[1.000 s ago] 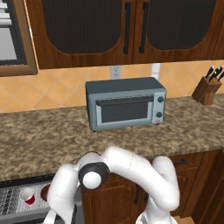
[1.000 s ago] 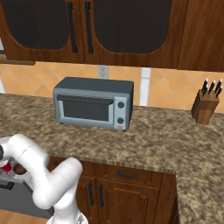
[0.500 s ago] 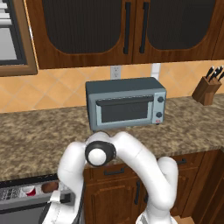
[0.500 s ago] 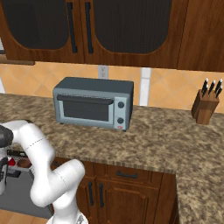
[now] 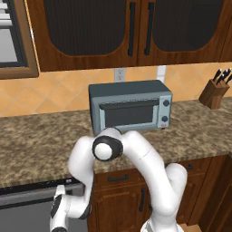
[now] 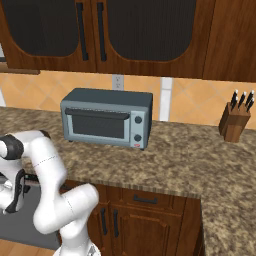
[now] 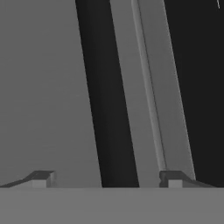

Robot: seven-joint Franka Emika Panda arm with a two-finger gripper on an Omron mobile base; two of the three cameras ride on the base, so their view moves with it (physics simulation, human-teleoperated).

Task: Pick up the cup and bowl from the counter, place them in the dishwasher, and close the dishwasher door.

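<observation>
You have the gripper (image 7: 107, 179) right up against the dishwasher door (image 7: 43, 87), with its two finger tips (image 7: 41, 178) standing wide apart and nothing between them. In the hand view the flat grey panel runs beside a dark strip and a lighter grey bar, all slanting steeply up the picture, so the door's edge lies almost along the line you are looking.

From the left base view you can see the dishwasher (image 5: 31, 199) at the lower left, under the counter (image 5: 41, 145). Its dark top strip runs left to right just beneath the counter's thick edge, and the grey panel faces you below it. Your arm bends down in front of it, the wrist low by the door's right side.

On the counter you can count one grey-blue toaster oven (image 5: 130, 106) against the far wall and one knife block (image 5: 214, 93) at the far right. Two dark-panelled upper cabinet doors (image 5: 131, 27) hang above the oven, each with one black handle.
</observation>
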